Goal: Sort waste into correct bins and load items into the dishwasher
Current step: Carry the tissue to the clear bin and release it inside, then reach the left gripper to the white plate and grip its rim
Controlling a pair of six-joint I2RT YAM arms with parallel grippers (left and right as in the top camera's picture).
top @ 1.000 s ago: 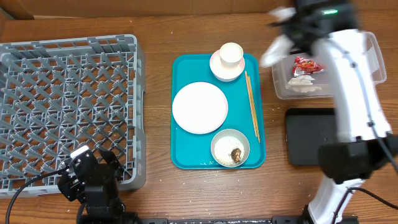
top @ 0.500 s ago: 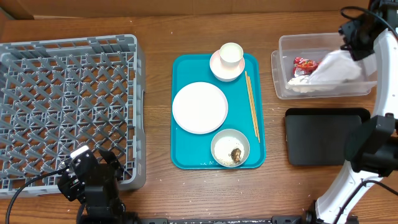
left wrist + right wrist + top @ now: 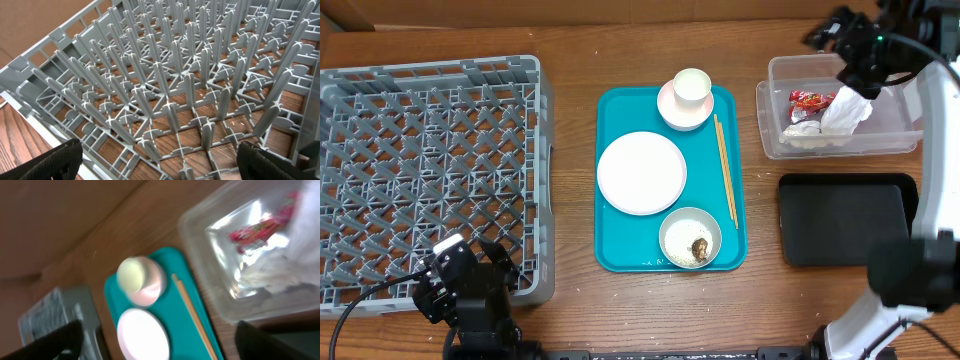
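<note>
Where the right gripper hangs over the far side of the clear tub, we see its fingers spread wide apart in the wrist view, with nothing between them. The crumpled white napkin sits inside the tub, right beneath the gripper. We cannot tell whether its top touches a fingertip. The red wrapper lies in the same tub, just left of the napkin.

The black tray lies beside the tub, on its near side. Well apart from this gripper, on the teal tray, we find the plate, the cup standing in the pink dish, the chopsticks, and the bowl holding rice and a brown lump.

The left gripper rests at the near corner of the grey dish rack, its fingers also wide apart and holding nothing.
</note>
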